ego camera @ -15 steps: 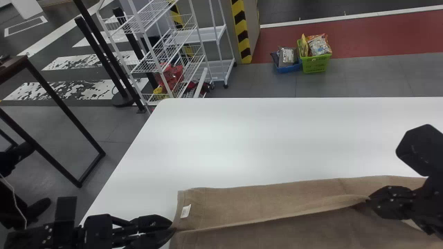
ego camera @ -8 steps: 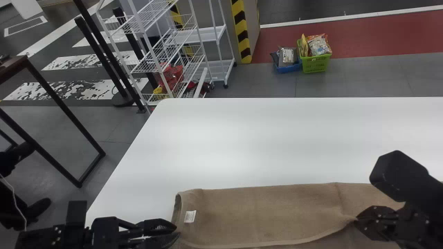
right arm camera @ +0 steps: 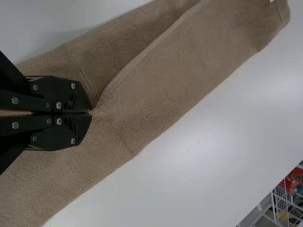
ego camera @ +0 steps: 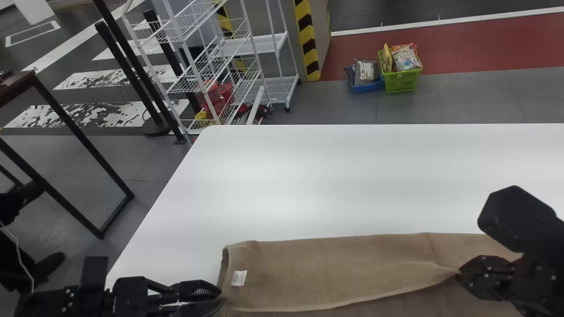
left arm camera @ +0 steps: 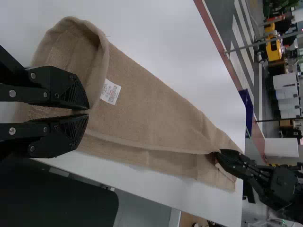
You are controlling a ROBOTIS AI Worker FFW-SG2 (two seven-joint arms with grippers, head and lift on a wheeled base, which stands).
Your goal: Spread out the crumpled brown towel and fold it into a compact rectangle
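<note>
In the head view, the brown towel [ego camera: 343, 273] is laid along the near part of the white surface [ego camera: 330, 176], with its upper layer folded toward the near side and a white label [ego camera: 239, 278] exposed near its left end. Beyond the far left corner, a white wire rack [ego camera: 196, 83] is placed on the floor; beyond the far edge, a green basket [ego camera: 402, 81] is set beside a blue tray [ego camera: 368, 88]. The near portion of the towel is cut off by the bottom edge, and its right end is hidden by the right arm. The left gripper [ego camera: 224, 295] is held almost level at the towel's left end, directed to the right; the right gripper [ego camera: 459, 273] is directed left, onto the fold. In the left wrist view, a narrow gap is left between the fingers of the left gripper [left arm camera: 89, 112], and part of the towel's end is covered by them. Farther off, the lifted edge is met by the right gripper. In the right wrist view, the fingers of the right gripper [right arm camera: 92, 113] are clamped on the edge of the towel's upper layer, with part of the cloth obscured beneath them. The wire rack is cut off at a corner.
</note>
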